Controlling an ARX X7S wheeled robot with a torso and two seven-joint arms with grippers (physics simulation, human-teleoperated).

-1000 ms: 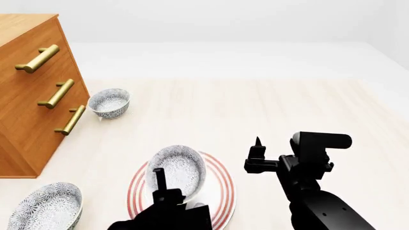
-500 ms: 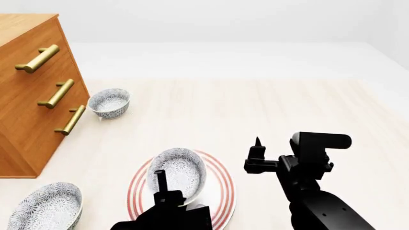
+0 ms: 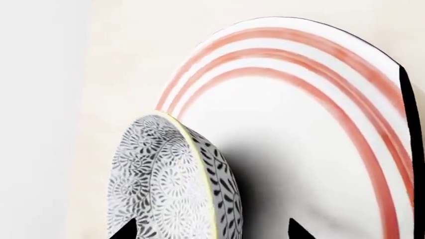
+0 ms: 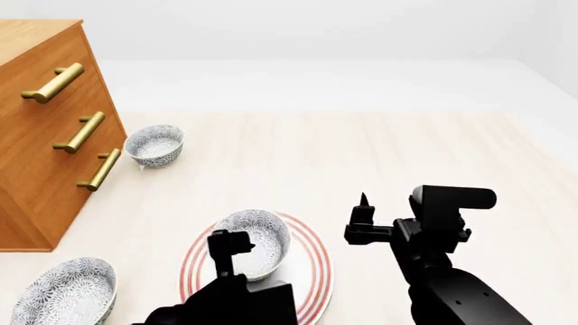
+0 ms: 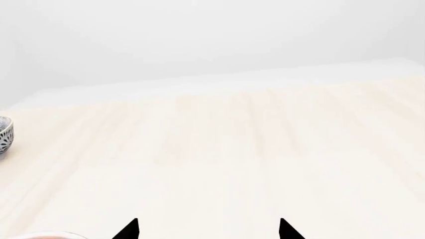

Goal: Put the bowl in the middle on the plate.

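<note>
on the plate (image 4: 312,267) the bowl (image 4: 256,240) sits upright, toward the back; left gripper (image 3: 207,230) tips stand apart astride its rim, grip apparently loosened; i would lift straight up, clear of the rim, without nudging it; right gripper (image 5: 207,230) spread, idle, holding nothing.

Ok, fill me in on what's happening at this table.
The left gripper is at the near rim of the bowl, which sits over the plate. In the left wrist view its fingertips straddle the rim, apparently still spread. The right gripper hovers idle beside the plate, holding nothing. Two matching bowls sit near the wooden dresser.
</note>
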